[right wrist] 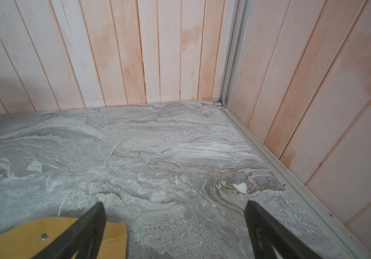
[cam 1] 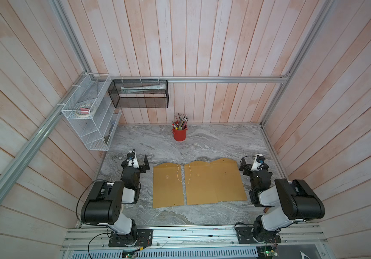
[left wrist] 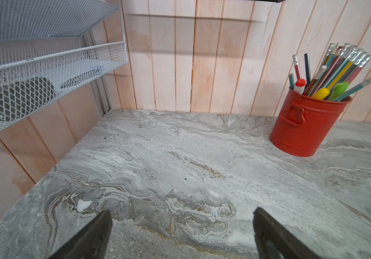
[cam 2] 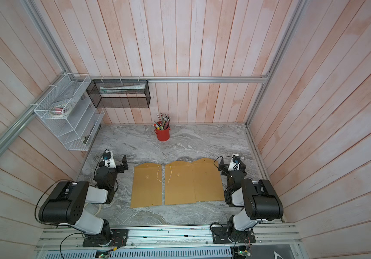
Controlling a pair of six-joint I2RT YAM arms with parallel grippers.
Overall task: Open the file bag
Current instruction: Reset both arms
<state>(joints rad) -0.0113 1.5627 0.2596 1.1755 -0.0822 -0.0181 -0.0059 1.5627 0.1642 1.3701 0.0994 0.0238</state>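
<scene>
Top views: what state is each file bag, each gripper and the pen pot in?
Left file bag, flat, string loose.
Middle file bag, flat, string loose.
Right file bag, flat, string loose.
Left gripper, open, empty.
Right gripper, open, empty.
Pen pot, upright, full.

Pale pink wooden plank walls [cam 1: 202, 44] enclosed a grey marbled tabletop [cam 1: 213, 143]. At ten o'clock hung a white wire-mesh rack [cam 1: 86, 125].

Lab cell imitating an office desk: metal frame [cam 1: 202, 79] and plank walls [cam 1: 191, 40] are enclosing a marbled tabletop [cam 1: 213, 139] bearing a pencil pot [cam 1: 179, 134]; a wire rack [cam 1: 95, 134] is apparently holding tape [cam 1: 83, 111].
</scene>
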